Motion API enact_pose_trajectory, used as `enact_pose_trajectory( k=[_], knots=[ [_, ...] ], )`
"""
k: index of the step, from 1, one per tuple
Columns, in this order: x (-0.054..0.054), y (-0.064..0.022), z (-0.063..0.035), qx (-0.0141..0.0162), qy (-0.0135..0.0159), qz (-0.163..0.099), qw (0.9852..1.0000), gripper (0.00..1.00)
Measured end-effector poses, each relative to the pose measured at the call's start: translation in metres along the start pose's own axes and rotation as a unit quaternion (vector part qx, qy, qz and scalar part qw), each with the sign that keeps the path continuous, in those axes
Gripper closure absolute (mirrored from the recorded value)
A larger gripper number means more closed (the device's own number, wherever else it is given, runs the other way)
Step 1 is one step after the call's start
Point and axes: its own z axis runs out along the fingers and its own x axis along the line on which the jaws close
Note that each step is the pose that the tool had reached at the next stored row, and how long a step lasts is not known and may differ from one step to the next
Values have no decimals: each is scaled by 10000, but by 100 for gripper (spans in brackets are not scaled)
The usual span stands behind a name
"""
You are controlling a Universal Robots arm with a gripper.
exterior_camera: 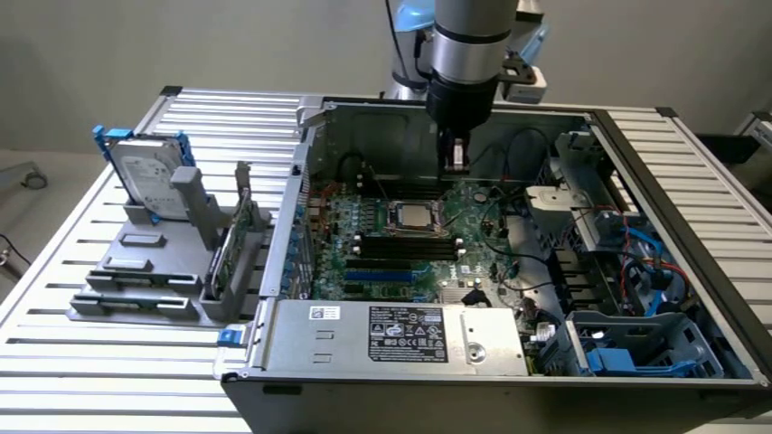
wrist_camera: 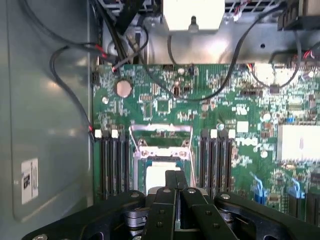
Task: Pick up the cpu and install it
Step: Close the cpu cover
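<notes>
The gripper (exterior_camera: 457,161) hangs inside the open computer case (exterior_camera: 362,136), jaws pressed together and empty, over the cpu (exterior_camera: 414,215) lying flat on the green motherboard (exterior_camera: 483,258).

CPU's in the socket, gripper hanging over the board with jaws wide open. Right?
Not quite: the gripper is shut. The wrist view shows its fingers pressed together with nothing between them. The rest stands: the CPU lies in the socket, and the gripper hangs over the board.
</notes>
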Motion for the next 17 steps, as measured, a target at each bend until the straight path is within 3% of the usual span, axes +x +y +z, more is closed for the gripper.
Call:
enact_pose_trajectory(
  k=[13,17],
  knots=[
    [9,585,32,5,13,-23,10000,89],
    [57,628,105,6,13,-27,10000,89]
  ],
)
